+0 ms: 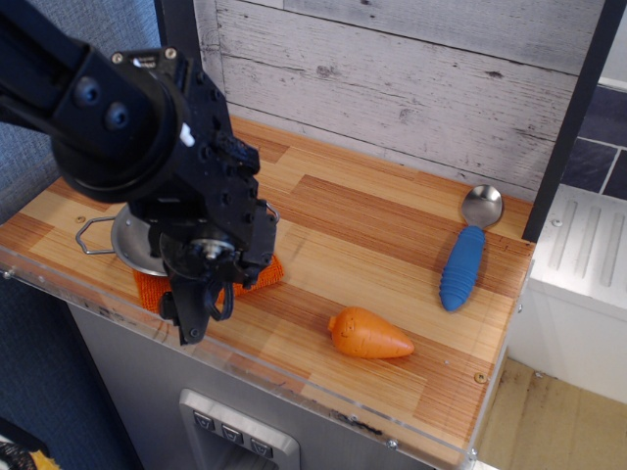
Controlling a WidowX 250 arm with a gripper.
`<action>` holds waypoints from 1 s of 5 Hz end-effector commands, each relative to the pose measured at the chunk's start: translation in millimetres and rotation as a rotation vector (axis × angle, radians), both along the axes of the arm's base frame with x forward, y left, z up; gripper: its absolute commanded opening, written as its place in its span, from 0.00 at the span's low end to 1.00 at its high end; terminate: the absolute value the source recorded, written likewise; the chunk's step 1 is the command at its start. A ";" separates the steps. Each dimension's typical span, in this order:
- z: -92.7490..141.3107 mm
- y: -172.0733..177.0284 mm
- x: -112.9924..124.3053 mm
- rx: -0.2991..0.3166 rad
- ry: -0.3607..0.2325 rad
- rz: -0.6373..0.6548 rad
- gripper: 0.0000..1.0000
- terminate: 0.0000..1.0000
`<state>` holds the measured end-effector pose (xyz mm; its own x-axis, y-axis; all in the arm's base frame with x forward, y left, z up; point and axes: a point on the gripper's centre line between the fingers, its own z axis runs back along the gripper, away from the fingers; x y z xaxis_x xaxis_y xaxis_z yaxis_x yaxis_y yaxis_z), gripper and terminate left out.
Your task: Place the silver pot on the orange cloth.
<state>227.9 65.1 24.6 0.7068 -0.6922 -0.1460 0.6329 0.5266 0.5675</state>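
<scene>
The silver pot [130,247] sits at the front left of the counter, mostly hidden behind my arm. Its left wire handle [90,235] sticks out, and a bit of the right handle [267,210] shows past the arm. The orange cloth [153,287] lies under the pot; only its front edge and right corner [266,274] show. My black gripper [188,328] hangs in front of pot and cloth, with its fingers pointing down over the counter's front edge. The fingers overlap in this view, so their gap is not readable. Nothing is seen between them.
An orange plastic carrot [368,334] lies at the front middle. A blue-handled metal spoon [464,258] lies at the back right. A clear plastic lip [323,397] runs along the front edge, and a grey plank wall [392,78] stands behind.
</scene>
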 end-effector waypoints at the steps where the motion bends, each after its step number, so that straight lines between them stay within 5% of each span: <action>1: 28.3 -8.8 0.8 -0.007 -0.060 -0.083 1.00 0.00; 2: 47.5 -19.3 -1.7 -0.064 -0.041 -0.139 1.00 0.00; 3: 72.9 -18.8 -0.6 -0.244 -0.007 -0.091 1.00 0.00; 5: 118.9 5.9 1.2 -0.528 -0.104 0.096 1.00 0.00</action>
<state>228.1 62.8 132.2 0.7770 -0.5707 0.2654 0.5228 0.8200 0.2329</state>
